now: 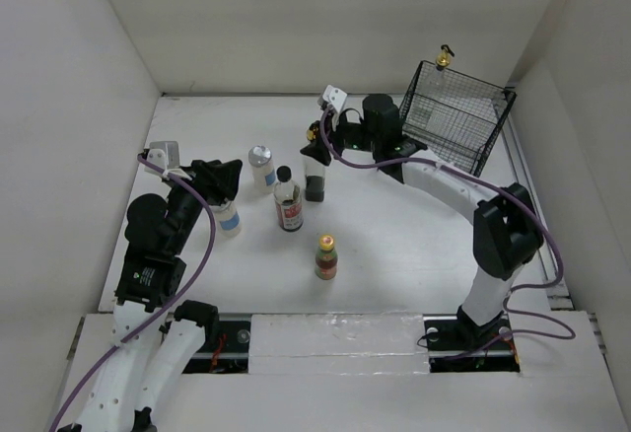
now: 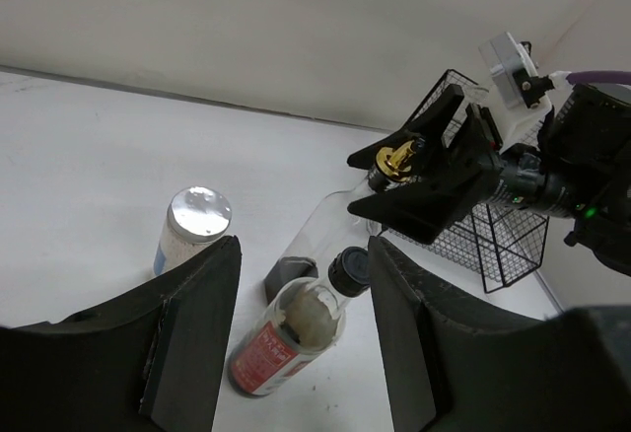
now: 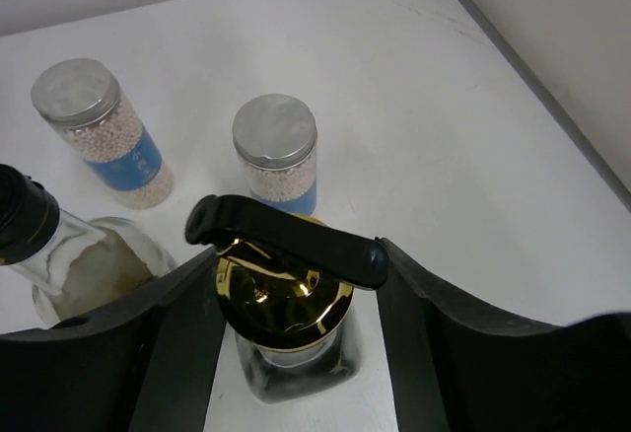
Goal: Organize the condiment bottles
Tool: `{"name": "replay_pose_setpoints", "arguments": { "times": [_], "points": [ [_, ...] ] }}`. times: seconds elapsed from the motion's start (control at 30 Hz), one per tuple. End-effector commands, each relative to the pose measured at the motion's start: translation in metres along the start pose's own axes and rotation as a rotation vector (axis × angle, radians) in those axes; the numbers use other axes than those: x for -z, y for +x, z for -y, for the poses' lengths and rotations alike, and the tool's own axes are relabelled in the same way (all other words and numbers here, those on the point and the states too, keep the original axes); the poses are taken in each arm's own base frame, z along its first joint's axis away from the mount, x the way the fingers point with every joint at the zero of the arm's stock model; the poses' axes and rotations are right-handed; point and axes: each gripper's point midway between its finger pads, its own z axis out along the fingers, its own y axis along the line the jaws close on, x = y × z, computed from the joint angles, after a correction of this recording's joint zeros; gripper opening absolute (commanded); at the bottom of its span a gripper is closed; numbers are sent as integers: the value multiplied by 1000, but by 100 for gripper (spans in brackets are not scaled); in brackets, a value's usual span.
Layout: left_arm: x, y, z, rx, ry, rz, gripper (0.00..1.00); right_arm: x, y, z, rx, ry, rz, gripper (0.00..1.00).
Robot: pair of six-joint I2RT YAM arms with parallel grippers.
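Note:
A tall clear glass bottle (image 1: pixel 315 174) with a gold pourer (image 3: pixel 284 292) stands on the table. My right gripper (image 1: pixel 318 142) is open, with its fingers (image 3: pixel 434 343) close on either side of the bottle's top. A second gold-pourer bottle (image 1: pixel 444 58) stands at the far corner of the black wire basket (image 1: pixel 455 116). The dark black-capped, red-labelled bottle (image 1: pixel 288 203) stands mid-table. One white silver-lidded bottle (image 1: pixel 261 167) is behind it and another (image 1: pixel 228 218) is beside my left gripper (image 1: pixel 233 180), which is open and empty. The small gold-capped bottle (image 1: pixel 326 256) stands nearer the front.
The wire basket stands tilted at the back right against the wall. White walls close in the table on the left, back and right. The right arm's purple cable (image 1: pixel 394 166) runs over the table between the gripper and the basket.

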Motion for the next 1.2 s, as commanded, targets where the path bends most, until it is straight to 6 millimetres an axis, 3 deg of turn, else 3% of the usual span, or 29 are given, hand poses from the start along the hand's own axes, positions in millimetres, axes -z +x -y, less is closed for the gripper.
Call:
{"name": "replay_pose_setpoints", "arguments": {
  "times": [0.0, 0.03, 0.13, 0.27, 0.47, 0.6, 0.73, 0.87, 1.03, 1.17],
  "points": [
    [0, -6, 4, 3, 24, 25, 50, -9, -30, 3, 48, 1, 102, 63],
    [0, -6, 4, 3, 24, 25, 50, -11, -22, 3, 24, -1, 98, 60],
    [0, -6, 4, 3, 24, 25, 50, -10, -27, 7, 7, 12, 149, 49],
    [0, -5, 6, 2, 32, 21, 50, -7, -43, 6, 16, 17, 209, 34],
    [0, -7, 7, 2, 36, 29, 50, 17, -91, 10, 42, 94, 304, 24],
    [0, -7, 7, 2, 36, 29, 50, 60, -158, 16, 82, 173, 419, 23],
    [-1, -3, 5, 2, 32, 21, 50, 106, -206, 28, 81, 228, 505, 23],
    [-1, -3, 5, 2, 32, 21, 50, 154, -230, 39, 96, 318, 529, 23],
    [-1, -3, 5, 2, 32, 21, 50, 232, -260, 67, 132, 512, 567, 23],
    [-1, -3, 5, 2, 32, 21, 50, 279, -260, 96, 131, 646, 528, 23]
  ]
}}
